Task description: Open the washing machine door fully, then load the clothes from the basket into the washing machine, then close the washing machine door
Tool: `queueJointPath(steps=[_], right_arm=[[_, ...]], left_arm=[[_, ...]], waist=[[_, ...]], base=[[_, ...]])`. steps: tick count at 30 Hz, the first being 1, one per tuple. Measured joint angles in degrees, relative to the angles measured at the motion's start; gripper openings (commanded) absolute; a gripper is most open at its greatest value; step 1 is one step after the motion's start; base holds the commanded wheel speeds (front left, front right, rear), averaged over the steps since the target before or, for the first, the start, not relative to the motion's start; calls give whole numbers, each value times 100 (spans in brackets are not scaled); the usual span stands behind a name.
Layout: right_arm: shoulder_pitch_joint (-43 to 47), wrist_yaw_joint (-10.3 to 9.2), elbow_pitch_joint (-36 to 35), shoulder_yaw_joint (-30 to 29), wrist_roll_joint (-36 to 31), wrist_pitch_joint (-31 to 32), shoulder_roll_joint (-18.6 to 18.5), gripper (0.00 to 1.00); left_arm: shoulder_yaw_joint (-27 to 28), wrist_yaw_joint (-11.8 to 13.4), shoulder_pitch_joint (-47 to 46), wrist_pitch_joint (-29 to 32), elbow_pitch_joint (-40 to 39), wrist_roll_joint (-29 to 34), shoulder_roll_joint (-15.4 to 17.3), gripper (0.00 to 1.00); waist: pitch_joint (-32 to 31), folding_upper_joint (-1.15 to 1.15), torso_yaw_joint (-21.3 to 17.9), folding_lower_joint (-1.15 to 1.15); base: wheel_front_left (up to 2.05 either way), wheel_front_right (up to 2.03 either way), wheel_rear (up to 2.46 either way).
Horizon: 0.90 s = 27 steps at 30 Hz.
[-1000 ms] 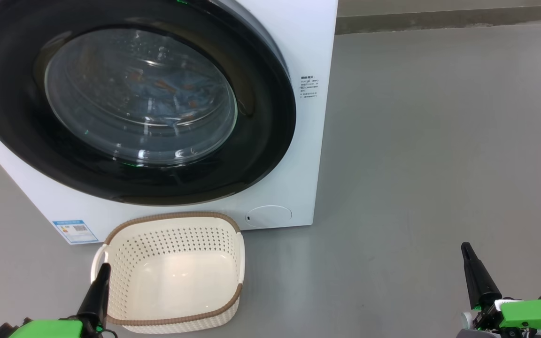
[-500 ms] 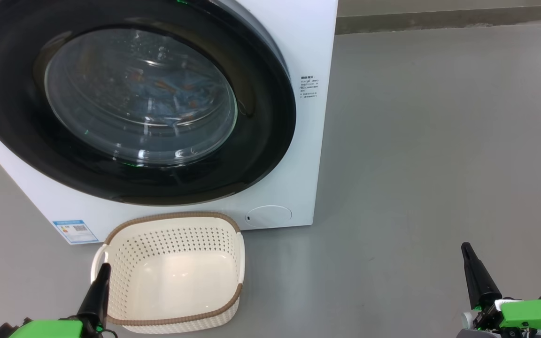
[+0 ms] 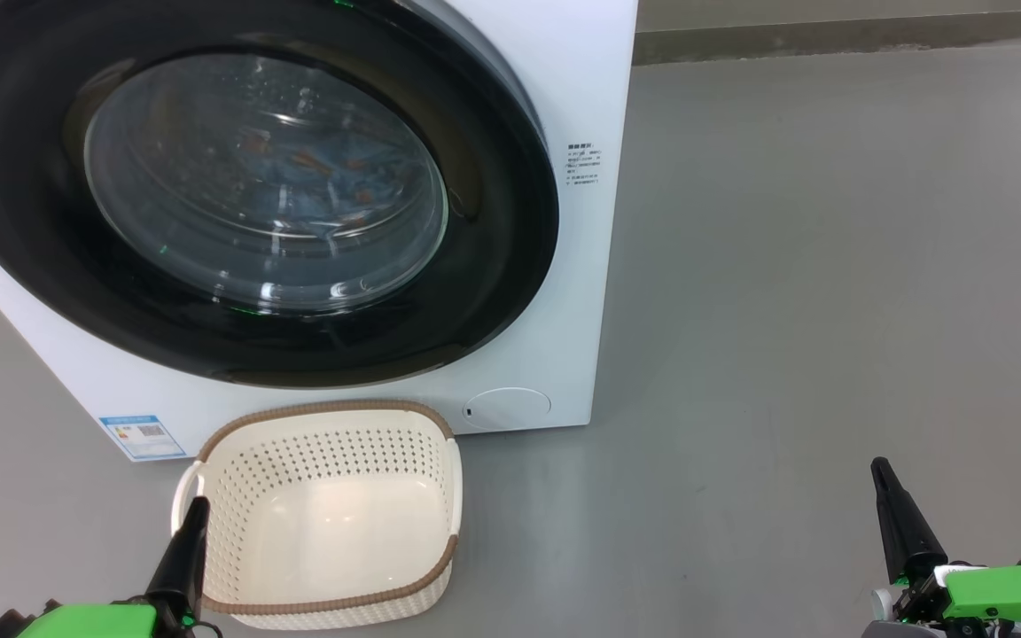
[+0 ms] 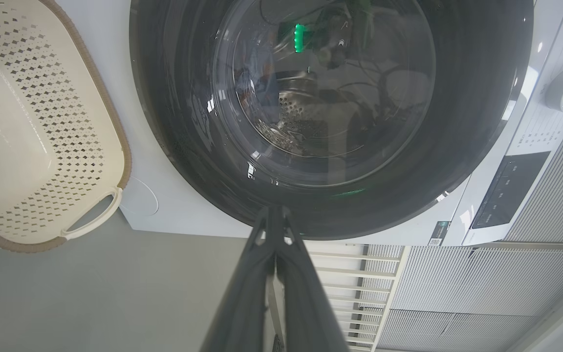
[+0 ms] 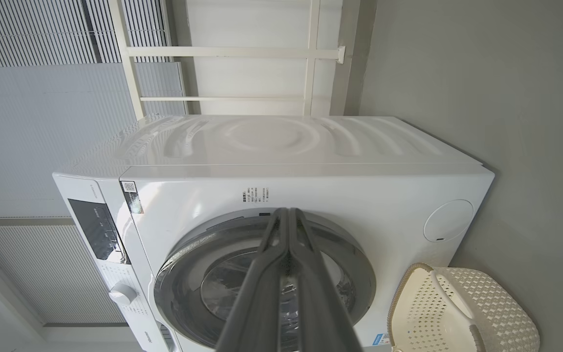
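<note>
Washing machine door (image 3: 245, 190) looks closed w/ clothes (image 3: 315, 182) inside, basket (image 3: 324, 408) empty just below it, so door's up ahead of left gripper (image 3: 198, 507), way nearer than right gripper (image 3: 878, 467), both w/ fingers pressed together.

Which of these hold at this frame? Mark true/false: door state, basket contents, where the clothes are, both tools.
1. The washing machine door is shut. True.
2. The basket has garments in it. False: it is empty; the blue-and-orange clothes show behind the door's glass.
3. The left tool grips the basket's handle. False: it is shut on nothing, and the left wrist view shows it apart from the basket.
4. The right tool is shut and empty. True.
5. The basket stands on the floor in front of the washing machine. True.
</note>
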Motion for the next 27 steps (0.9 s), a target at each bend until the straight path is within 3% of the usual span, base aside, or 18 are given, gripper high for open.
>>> queueJointPath(steps=[27], right_arm=[[0, 0, 0, -8, -1, 1, 12, 0]], left_arm=[[1, 0, 0, 0, 1, 0, -1, 0]], waist=[[0, 0, 0, 0]], base=[[0, 0, 0]])
